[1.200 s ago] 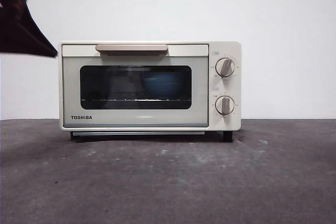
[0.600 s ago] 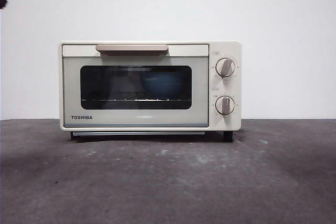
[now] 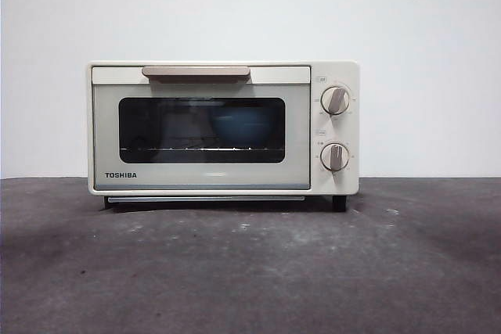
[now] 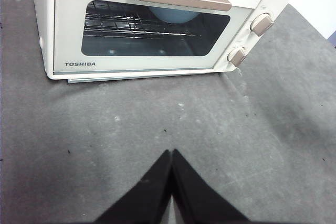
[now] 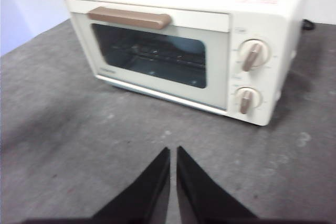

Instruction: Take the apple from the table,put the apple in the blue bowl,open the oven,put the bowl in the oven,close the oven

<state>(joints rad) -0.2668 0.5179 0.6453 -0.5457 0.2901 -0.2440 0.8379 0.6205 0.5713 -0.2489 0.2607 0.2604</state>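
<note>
Oven point(image 3: 223, 128) door shut, blue bowl point(image 3: 237, 127) inside on the rack; apple not visible.
Left end effector point(image 4: 171, 153) and right end effector point(image 5: 172, 150) both clenched, empty, clear above the worktop point(image 3: 250, 263), oven ahead of each. Task looks complete.

You saw the right gripper point(image 5: 172, 153) hang above the bare table point(image 5: 63, 129), jaws nearly touching, empty, facing the Toshiba oven point(image 5: 210, 40) with its door closed under the handle point(image 5: 129, 18).
</note>
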